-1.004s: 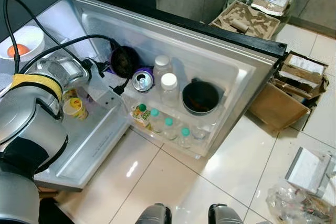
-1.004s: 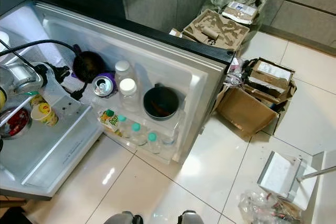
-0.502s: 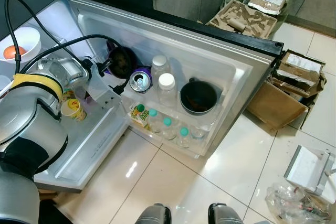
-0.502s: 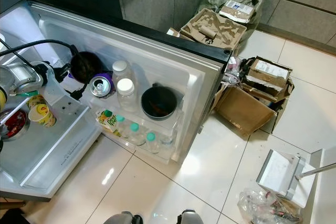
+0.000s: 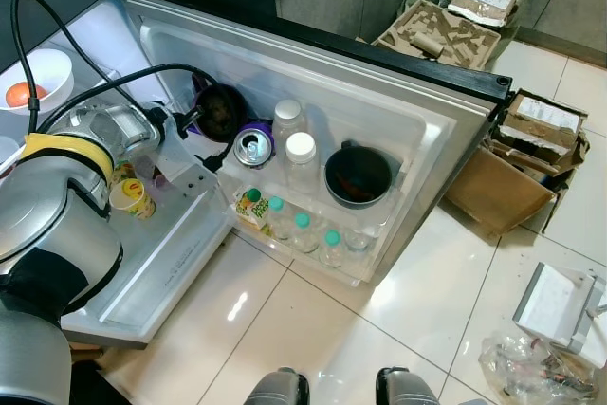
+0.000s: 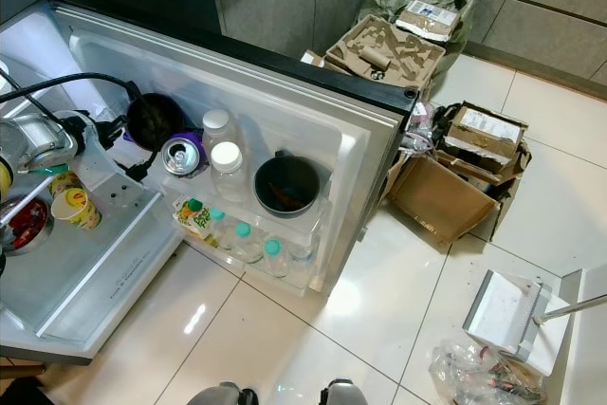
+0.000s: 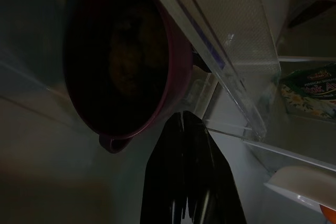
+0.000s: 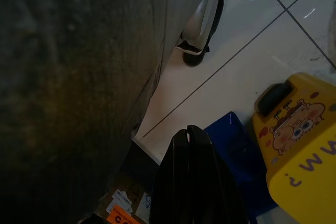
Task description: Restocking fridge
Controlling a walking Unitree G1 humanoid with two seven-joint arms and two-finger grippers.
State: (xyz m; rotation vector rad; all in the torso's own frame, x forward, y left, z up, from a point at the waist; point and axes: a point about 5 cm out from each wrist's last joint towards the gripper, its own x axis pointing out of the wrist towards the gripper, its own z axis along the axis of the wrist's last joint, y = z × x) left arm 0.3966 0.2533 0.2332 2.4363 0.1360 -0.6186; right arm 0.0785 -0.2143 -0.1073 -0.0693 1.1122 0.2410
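Since half a second ago almost nothing has been moved: the left tool (image 7: 185, 129), its fingers pressed together with nothing held, is still kept just beside a dark purple-rimmed bowl (image 7: 122, 61) inside the fridge. On the open fridge door (image 5: 417, 120), a purple can (image 5: 254, 146), two white-capped bottles (image 5: 302, 160) and a dark pot (image 5: 358, 175) are held in the upper shelf, with a juice carton (image 5: 249, 208) and green-capped bottles (image 5: 302, 230) below. Torn cardboard boxes (image 5: 517, 163) are scattered on the white tiled floor (image 5: 313, 329), and the right tool (image 8: 190, 145) is seen closed beside a yellow cartoon-printed stool (image 8: 299, 145); some writing can be read.

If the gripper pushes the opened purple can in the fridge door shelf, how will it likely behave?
The purple can looks opened on top, so it may spill if tipped. It stands close beside a bottle, which probably limits sliding.
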